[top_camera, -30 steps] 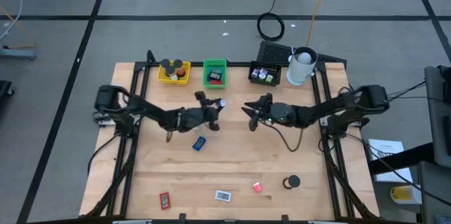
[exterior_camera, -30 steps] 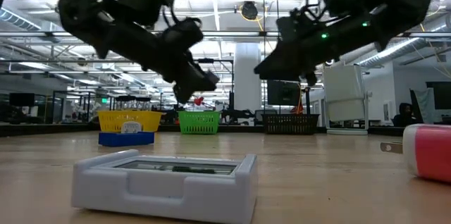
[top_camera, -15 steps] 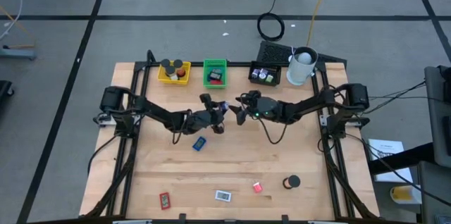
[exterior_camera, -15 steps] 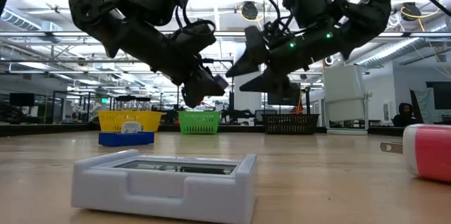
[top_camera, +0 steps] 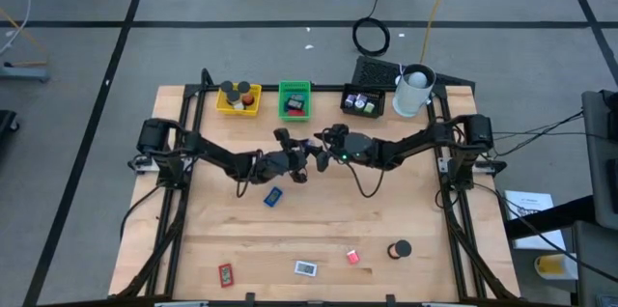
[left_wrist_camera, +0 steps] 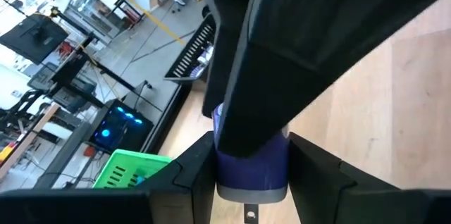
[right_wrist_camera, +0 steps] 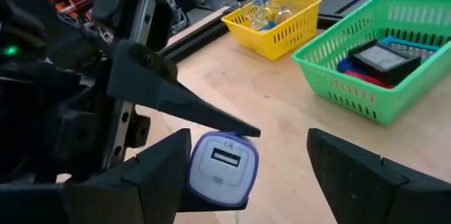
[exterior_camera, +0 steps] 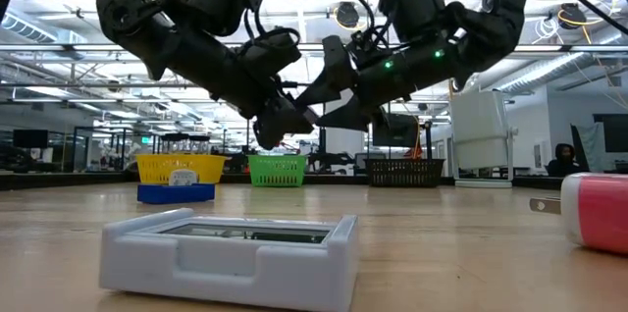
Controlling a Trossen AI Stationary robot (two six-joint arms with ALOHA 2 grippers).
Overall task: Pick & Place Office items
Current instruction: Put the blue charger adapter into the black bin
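Centre of the high frame, above the table: one small purple charger [right_wrist_camera: 222, 164], held off the wood by our left gripper [top_camera: 307, 148], which is clamped on its body.

Handover relation: our right gripper [top_camera: 323, 145] faces it from the right of the frame, fingers spread wide on either side of the charger, not yet touching it. The charger's socket face points toward the right gripper, so the approach is head-on. The right arm is the nearer free one.

Surroundings, outward:
- blue piece [top_camera: 273, 196] on the table just below the grippers;
- green tray [top_camera: 294, 99], yellow tray [top_camera: 238, 98] and black tray [top_camera: 363, 102] along the upper edge, white cup [top_camera: 412, 92] at upper right;
- red piece [top_camera: 225, 273], white box [top_camera: 305, 268], pink piece [top_camera: 353, 257] and black roll [top_camera: 400, 249] along the lower edge, well apart.

Obstruction: we judge only the left fingers themselves crowd the charger; the right must close on the exposed end.
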